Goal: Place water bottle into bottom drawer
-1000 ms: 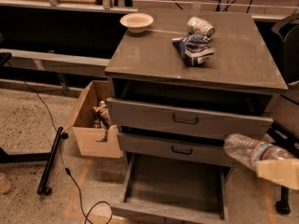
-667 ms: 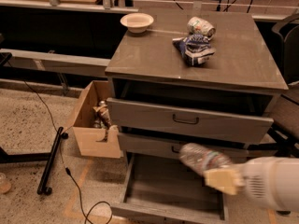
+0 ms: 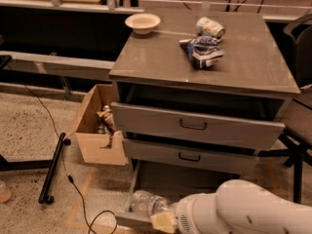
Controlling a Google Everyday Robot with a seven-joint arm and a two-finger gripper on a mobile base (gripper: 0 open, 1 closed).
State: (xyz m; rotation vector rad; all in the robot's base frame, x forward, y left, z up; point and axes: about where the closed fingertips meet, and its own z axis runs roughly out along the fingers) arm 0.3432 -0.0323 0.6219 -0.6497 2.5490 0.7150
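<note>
Above bottom drawer [image 3: 195, 180], low pincer [image 3: 164, 220] holds water bottle [image 3: 145, 204] sideways

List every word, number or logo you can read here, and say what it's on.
No text is readable.
Metal can with green-red print: lettering too blurred.
Blue-and-white snack bag: blurred.
Clear plastic water bottle, in the gripper at the grey metal bottom drawer: label unreadable.

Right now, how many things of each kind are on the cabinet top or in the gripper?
bowl: 1
can: 1
snack bag: 1
water bottle: 1, in the gripper over the bottom drawer
Total: 4
</note>
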